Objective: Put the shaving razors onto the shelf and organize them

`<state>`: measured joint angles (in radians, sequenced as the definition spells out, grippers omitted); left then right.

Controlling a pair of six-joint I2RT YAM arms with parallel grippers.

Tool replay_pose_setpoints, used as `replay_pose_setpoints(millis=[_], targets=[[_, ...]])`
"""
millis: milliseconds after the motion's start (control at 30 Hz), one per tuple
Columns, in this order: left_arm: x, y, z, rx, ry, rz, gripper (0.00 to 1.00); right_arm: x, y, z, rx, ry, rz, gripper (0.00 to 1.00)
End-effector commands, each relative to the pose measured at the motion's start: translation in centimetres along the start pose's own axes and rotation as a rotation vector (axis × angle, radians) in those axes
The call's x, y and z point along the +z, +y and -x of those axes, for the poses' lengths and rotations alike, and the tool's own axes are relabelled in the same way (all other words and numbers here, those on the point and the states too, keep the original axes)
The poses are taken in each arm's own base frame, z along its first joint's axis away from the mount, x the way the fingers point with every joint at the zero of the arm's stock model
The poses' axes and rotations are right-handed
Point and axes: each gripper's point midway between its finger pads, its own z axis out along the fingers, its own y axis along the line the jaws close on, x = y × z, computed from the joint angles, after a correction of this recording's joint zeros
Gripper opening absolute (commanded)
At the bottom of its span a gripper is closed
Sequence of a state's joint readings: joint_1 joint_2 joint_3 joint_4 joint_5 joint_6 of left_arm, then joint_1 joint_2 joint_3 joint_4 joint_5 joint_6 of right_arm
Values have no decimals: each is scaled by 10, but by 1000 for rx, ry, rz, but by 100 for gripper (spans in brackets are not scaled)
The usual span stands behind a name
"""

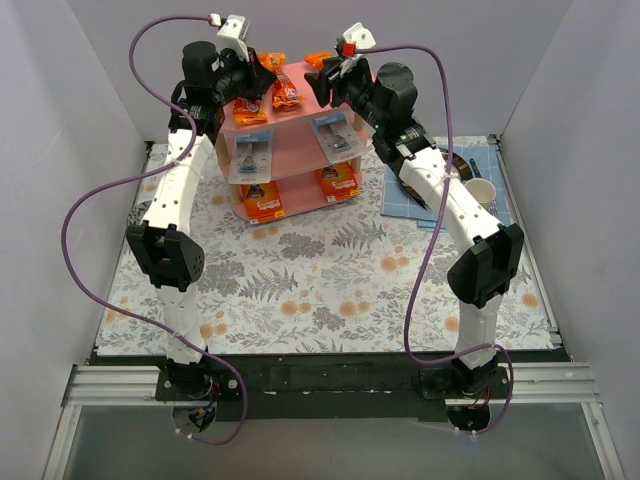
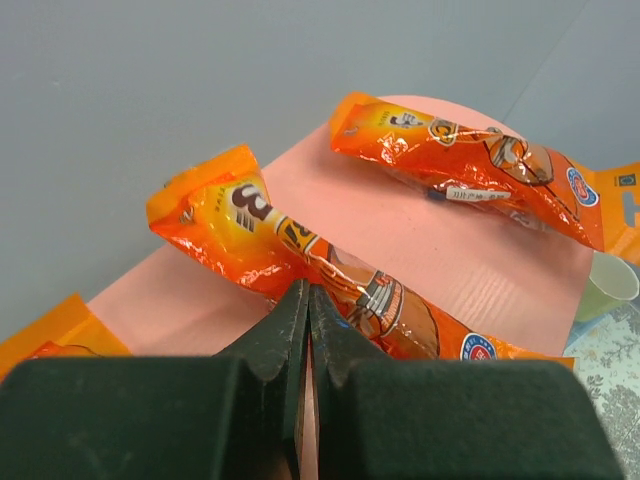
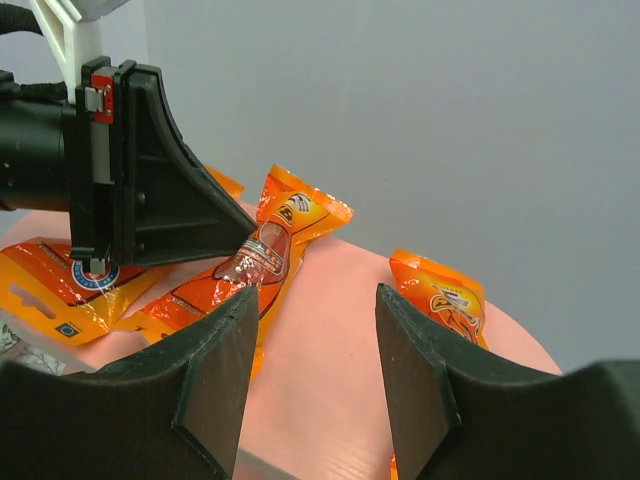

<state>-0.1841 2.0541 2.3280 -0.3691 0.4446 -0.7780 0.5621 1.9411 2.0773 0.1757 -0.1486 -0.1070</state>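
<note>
You're nearing the end, I'd judge: packs (image 1: pixel 254 152) are filling every tier of the shelf (image 1: pixel 296 150). Your left pincer (image 2: pixel 307 296) is shut and pushing against an orange crinkly bag (image 2: pixel 240 225) on the top board, which probably needs straightening; your right pincer (image 3: pixel 315 302) is hovering open nearby.

I see a pink shelf (image 1: pixel 292 150), glossy orange crinkly bags (image 2: pixel 300 250) on its top board, white-blue blister packs (image 1: pixel 250 155) one tier down, pale fern-and-orange-blossom cloth (image 1: pixel 330 270) under it
</note>
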Motion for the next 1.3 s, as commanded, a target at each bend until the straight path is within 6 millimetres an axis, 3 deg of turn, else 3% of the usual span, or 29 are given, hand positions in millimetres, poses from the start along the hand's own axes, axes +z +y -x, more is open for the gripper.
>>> replay_pose_setpoints(millis=[0,300,667,733,767,800,900,1267], targets=[[-14,-22,14,41,-7,-15,0,-1,-7,18,3,-46,-17,58],[-8,-34,14,65,-9,-21,0,-2,-11,12,16,-30,-10,58],[-27,-22,24,118,-18,83,0,-6,-15,14,12,-27,-9,58],[-29,-19,17,111,-2,94,0,-7,-15,14,10,-27,-9,58],[-35,-20,23,116,-15,97,0,-7,-15,14,9,-27,-9,58],[-34,-17,12,108,6,99,0,-8,-15,16,8,-30,-10,58],[-41,-15,15,123,-16,102,0,-8,-16,15,7,-26,-11,58],[-36,6,9,114,-15,126,0,-5,-14,9,14,-22,0,58]])
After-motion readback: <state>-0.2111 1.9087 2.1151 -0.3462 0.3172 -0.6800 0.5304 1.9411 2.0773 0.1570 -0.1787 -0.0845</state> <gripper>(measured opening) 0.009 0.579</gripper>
